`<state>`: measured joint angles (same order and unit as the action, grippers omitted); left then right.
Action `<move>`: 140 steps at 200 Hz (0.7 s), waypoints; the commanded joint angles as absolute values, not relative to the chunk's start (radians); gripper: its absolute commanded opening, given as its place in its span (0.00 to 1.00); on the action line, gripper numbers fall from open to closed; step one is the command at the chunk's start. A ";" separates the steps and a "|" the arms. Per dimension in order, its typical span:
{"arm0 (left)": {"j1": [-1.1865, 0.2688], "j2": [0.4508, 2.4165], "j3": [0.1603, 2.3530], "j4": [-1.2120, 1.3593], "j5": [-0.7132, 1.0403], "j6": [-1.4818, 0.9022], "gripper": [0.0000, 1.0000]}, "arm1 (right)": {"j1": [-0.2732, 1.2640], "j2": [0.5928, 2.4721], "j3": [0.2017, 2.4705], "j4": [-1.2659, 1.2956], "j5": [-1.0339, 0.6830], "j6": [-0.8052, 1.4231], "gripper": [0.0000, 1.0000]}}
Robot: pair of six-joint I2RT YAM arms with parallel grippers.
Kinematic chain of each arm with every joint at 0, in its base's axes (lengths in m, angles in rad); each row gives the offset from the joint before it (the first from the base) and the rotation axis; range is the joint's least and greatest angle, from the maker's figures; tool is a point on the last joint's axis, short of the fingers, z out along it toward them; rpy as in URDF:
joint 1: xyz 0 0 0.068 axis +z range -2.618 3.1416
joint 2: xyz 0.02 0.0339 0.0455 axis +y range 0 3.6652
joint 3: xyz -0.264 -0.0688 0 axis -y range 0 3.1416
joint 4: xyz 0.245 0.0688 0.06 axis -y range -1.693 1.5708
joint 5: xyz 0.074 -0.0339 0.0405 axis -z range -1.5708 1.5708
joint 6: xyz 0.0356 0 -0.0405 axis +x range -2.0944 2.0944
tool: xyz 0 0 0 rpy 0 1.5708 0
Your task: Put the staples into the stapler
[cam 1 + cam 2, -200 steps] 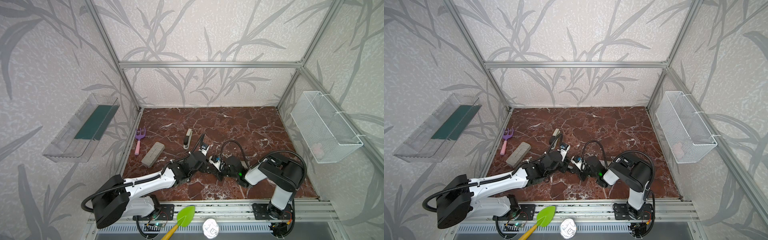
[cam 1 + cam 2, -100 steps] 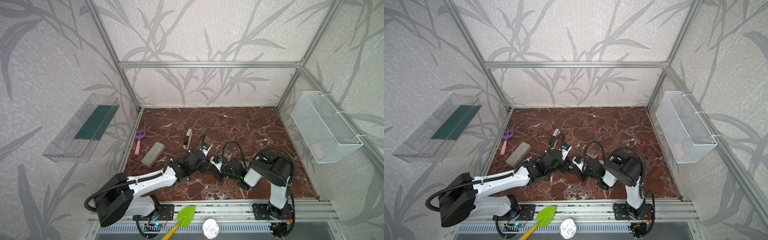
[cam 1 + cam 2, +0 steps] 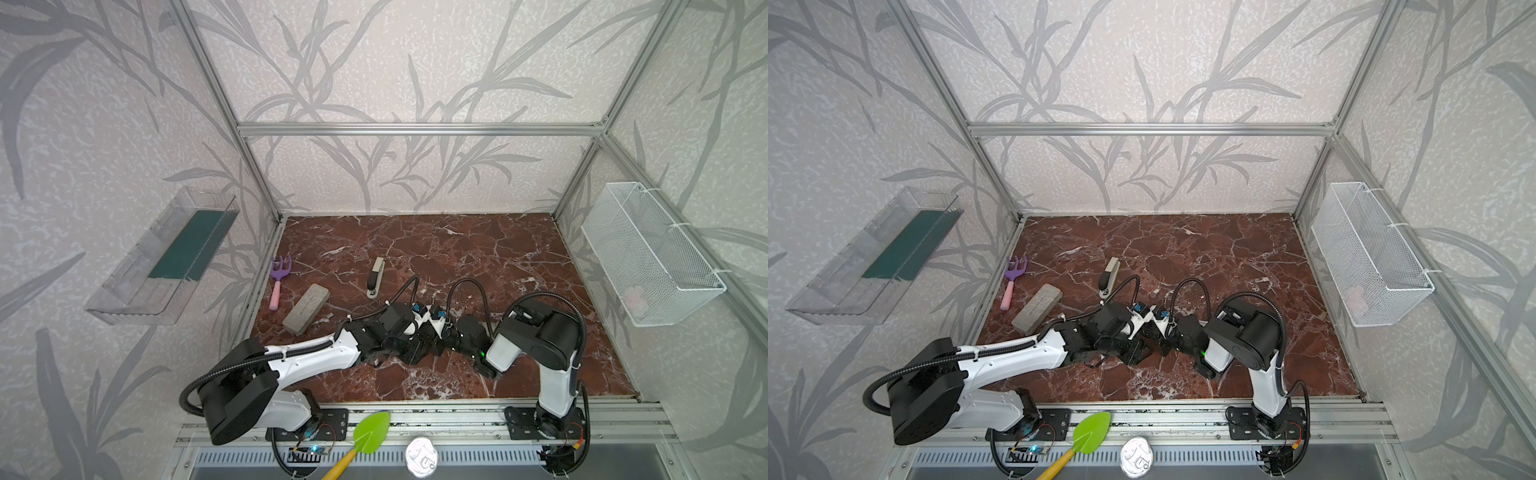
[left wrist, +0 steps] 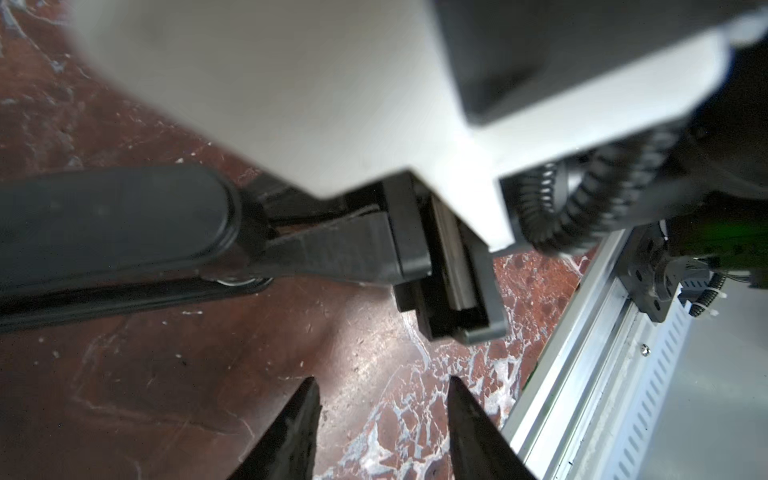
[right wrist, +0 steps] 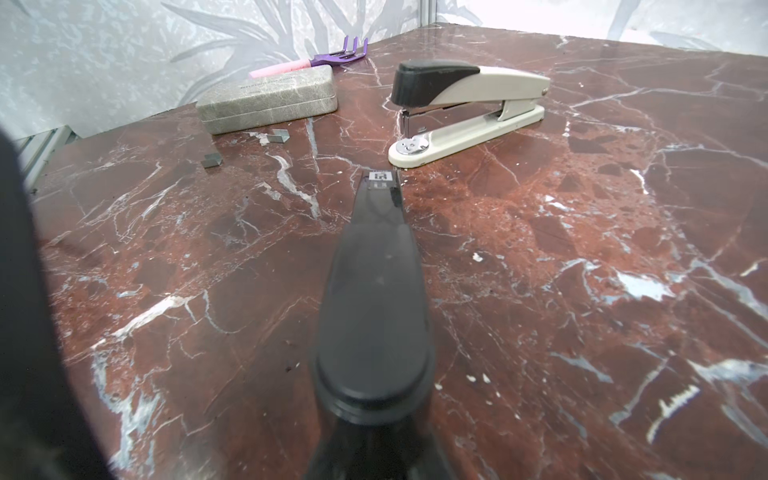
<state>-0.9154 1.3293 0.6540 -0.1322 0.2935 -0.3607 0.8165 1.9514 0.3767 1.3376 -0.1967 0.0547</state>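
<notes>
Left arm (image 3: 307, 361): white shells, black joints, big round black base motor.
Right arm (image 3: 552, 374): same white and black, with a green light (image 3: 482, 354).
Hose (image 3: 181, 401): black, ribbed, tied on with white clips.
Loops (image 3: 468, 281): thin black cables.
Wrist cameras (image 3: 435, 326): white housings, blue plugs.
Mounts (image 3: 328, 424): black screwed plates.
Left gripper (image 4: 382, 380): two black tapered fingers (image 4: 291, 432).

Bare tabletop (image 3: 498, 249) rightward; beige stapler (image 3: 376, 272), case (image 3: 306, 303) leftward

a robot test cell in a lab — aluminium frame (image 3: 415, 129), leaf-print panels (image 3: 415, 62), marble-look tabletop (image 3: 457, 241).
</notes>
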 commanded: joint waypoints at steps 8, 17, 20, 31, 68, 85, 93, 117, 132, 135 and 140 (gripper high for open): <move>-0.916 1.204 0.600 -0.198 0.262 -0.403 0.51 | 0.817 1.904 0.388 1.292 -0.135 0.048 0.00; -0.916 1.153 0.578 -0.199 0.231 -0.425 0.51 | 0.818 1.885 0.384 1.276 -0.118 0.046 0.00; -0.917 1.135 0.569 -0.197 0.217 -0.432 0.51 | 0.816 1.877 0.382 1.271 -0.111 0.046 0.00; -0.916 1.063 0.532 -0.184 0.172 -0.464 0.51 | 0.816 1.848 0.379 1.238 -0.094 0.046 0.00; -0.911 0.806 0.457 -0.247 -0.010 -0.550 0.53 | 0.817 1.761 0.414 1.038 0.024 0.049 0.00; -0.907 0.738 0.456 -0.297 -0.075 -0.572 0.54 | 0.817 1.736 0.448 0.953 0.085 0.066 0.00; -0.904 0.720 0.467 -0.328 -0.109 -0.585 0.55 | 0.818 1.730 0.465 0.932 0.107 0.069 0.00; -0.881 0.702 0.505 -0.405 -0.216 -0.652 0.57 | 0.827 1.728 0.562 0.804 0.205 0.082 0.00; -0.851 0.706 0.536 -0.449 -0.261 -0.683 0.58 | 0.829 1.759 0.642 0.752 0.239 0.085 0.00; -0.841 0.708 0.543 -0.459 -0.267 -0.687 0.58 | 0.831 1.767 0.660 0.714 0.248 0.086 0.00; -0.826 0.713 0.553 -0.470 -0.267 -0.690 0.59 | 0.831 1.782 0.689 0.691 0.251 0.086 0.00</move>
